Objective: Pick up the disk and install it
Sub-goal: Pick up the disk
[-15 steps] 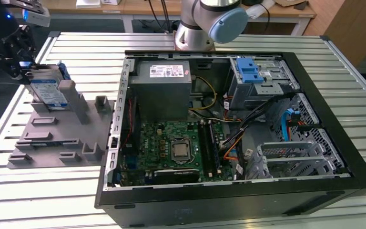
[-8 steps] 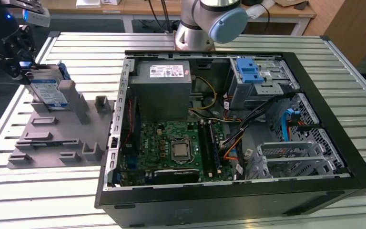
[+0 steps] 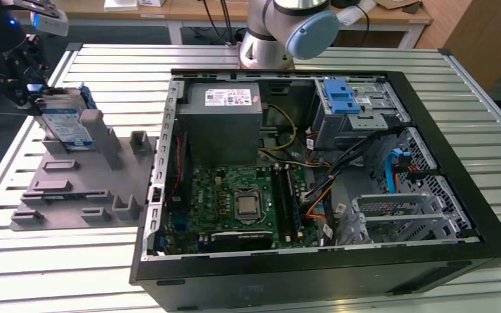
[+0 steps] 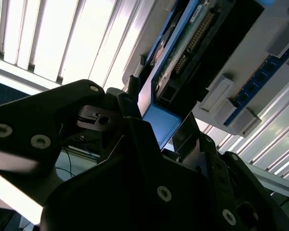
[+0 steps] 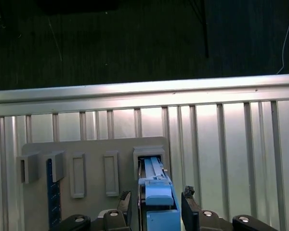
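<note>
- The disk [image 3: 66, 127] stands on end in a slot of a grey rack [image 3: 76, 189]. The rack lies on the slatted table [image 3: 59, 261], at the exterior view's left and close beside the open computer case [image 3: 459, 163].
- Its long axis runs close to vertical, with a slight lean. The labelled white-and-blue face shows in the exterior view, and the thin edges point up and down.
- In the first wrist view the blue frame [image 5: 159, 199] caps the upper end, and the body drops straight into the slot below it.
- In the second wrist view one narrow edge shows rows of connector pins [image 4: 192, 41], with a green board along the face beside them.
- The gripper [image 5: 160, 207] straddles the upper end of the disk, one dark side close against each flat face. I cannot tell whether the jaws are clamped on it or standing just clear, since only thin dark slivers separate them from the frame.
- The lower end of the disk is hidden inside the rack's slot.
- In the exterior view the gripper is dark and partly cut off by the picture's edge, so its outline is hard to make out.
- The arm [image 3: 276, 32] rises behind the case and is cut off at the top.
- Inside the case lie a grey power box [image 3: 224, 124], a green circuit board [image 3: 233, 202] and a blue latch [image 3: 342, 98].
</note>
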You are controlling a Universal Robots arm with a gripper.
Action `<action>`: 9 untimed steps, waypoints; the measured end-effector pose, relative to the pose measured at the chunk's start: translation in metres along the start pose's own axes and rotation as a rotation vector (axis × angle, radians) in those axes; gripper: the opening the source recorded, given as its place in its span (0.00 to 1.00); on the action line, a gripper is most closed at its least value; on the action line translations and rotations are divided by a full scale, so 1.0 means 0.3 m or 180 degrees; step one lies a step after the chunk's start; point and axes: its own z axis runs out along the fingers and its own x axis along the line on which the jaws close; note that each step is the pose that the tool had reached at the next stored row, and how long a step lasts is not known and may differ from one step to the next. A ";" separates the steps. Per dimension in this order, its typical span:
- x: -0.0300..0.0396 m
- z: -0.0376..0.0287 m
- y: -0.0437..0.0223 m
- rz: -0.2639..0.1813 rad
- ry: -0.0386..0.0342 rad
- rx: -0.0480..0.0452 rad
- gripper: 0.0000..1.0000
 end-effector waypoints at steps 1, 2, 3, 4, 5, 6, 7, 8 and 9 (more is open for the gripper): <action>0.000 -0.001 0.001 0.0000 0.0000 0.0001 0.53; 0.000 -0.001 0.001 0.0000 0.0000 0.0003 0.53; 0.000 -0.002 0.002 0.0000 -0.0001 0.0004 0.53; 0.000 -0.002 0.001 0.0000 -0.0001 0.0005 0.53; 0.000 -0.004 0.002 0.0000 -0.0001 0.0005 0.53; 0.000 -0.005 0.001 0.0000 -0.0001 0.0005 0.53; 0.000 -0.005 0.001 0.0000 -0.0001 0.0005 0.53; 0.000 -0.006 0.002 0.0000 -0.0001 0.0005 0.53; 0.000 -0.006 0.002 0.0000 -0.0001 0.0005 0.53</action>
